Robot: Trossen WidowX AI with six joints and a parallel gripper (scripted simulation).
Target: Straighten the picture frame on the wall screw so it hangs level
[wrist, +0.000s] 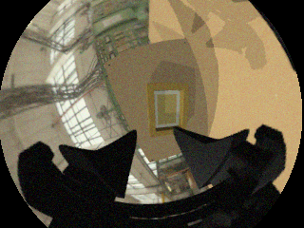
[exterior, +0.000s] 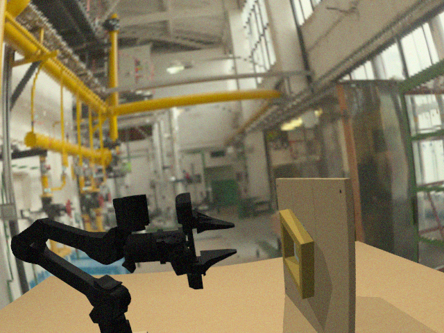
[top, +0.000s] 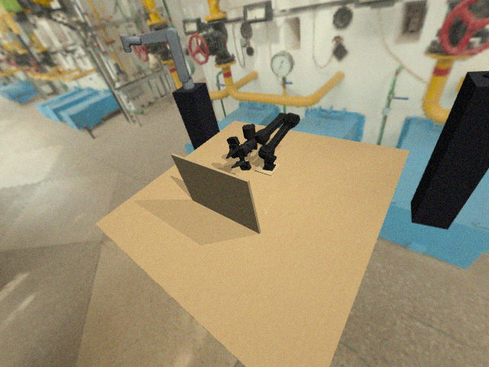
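Pictured: gripper with jaws apart on nothing, hovering left of and well apart from yellow picture frame on wall panel.

Open air between claw and picture frame.

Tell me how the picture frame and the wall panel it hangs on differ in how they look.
The picture frame is yellow; the wall panel is plain tan. The frame is a small rectangle with a pale-bordered picture in the middle, while the panel is a much larger solid slab. The frame hangs off the table top, whereas the panel stands on it. Both are flat, rectangular and upright, facing the open gripper.
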